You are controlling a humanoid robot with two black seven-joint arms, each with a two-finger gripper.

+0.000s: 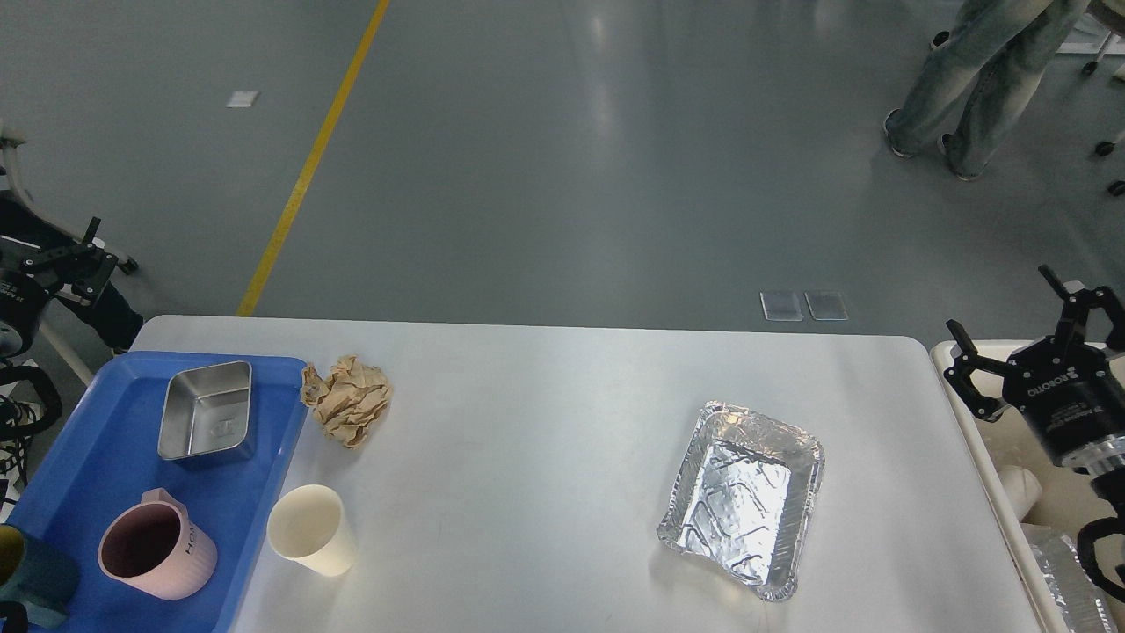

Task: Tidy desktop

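You have the wide white rounded-corner counter (545, 422) filling the lower view. Take the crinkled silver foil tray (743, 497) as your landmark: it lies right of the counter's middle. Far to its left sit a crumpled brown paper ball (347, 400) and a cream paper cup (309, 530), both just beside the blue plastic tray (61, 475). Right of the foil tray, off the counter's edge, your right gripper (1019, 343) is spread wide and holds nothing. Your left gripper (57, 255) is spread wide and empty too.

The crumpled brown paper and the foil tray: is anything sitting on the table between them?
Nothing. In the head view, only bare white desktop stretches between the crumpled paper and the foil tray.
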